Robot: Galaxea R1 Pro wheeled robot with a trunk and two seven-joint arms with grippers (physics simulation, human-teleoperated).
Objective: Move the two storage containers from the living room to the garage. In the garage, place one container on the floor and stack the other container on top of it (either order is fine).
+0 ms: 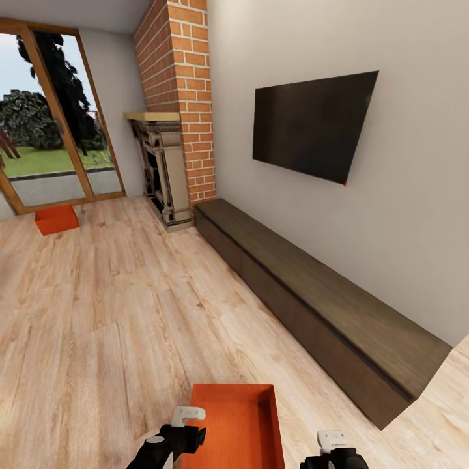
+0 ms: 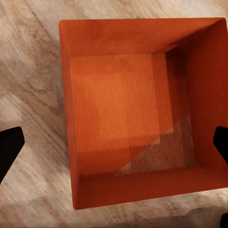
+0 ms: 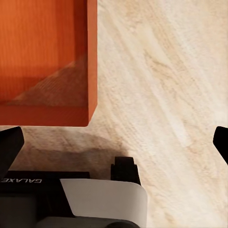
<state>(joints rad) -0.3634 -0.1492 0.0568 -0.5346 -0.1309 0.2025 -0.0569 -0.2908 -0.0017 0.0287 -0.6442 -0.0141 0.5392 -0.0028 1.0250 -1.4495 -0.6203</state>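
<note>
Because the head view cuts both arms at its lower edge, little of them can be seen: the left gripper (image 1: pixel 185 417) shows a black wrist and one pale finger over the near bin's (image 1: pixel 238 423) left wall, and the right gripper (image 1: pixel 333 443) shows a pale finger just beside that bin's right side, above bare floor (image 1: pixel 117 312). In each wrist view only two dark fingertips show at the opposite edges of the picture, far apart, so both grippers are spread wide and hold nothing. The left gripper (image 2: pixel 114 142) looks straight down into the near bin (image 2: pixel 123 114), whose orange-red ribbed bottom is partly in shadow; whether the fingers touch its walls I cannot tell. The right gripper (image 3: pixel 114 142) hangs over the planks (image 3: pixel 166 95), with one corner of the near bin (image 3: pixel 47 57) just beside it; part of the robot's dark and white body is blurred at the picture's edge. The floor is light wood plank. The far bin (image 1: pixel 56 219) stands well apart, near the glass door (image 1: pixel 52 117). A brick fireplace (image 1: pixel 179 104) stands in the corner; a long dark cabinet (image 1: pixel 312 299) runs along the pale wall (image 1: pixel 417 195) under a black TV (image 1: pixel 312 127).
</note>
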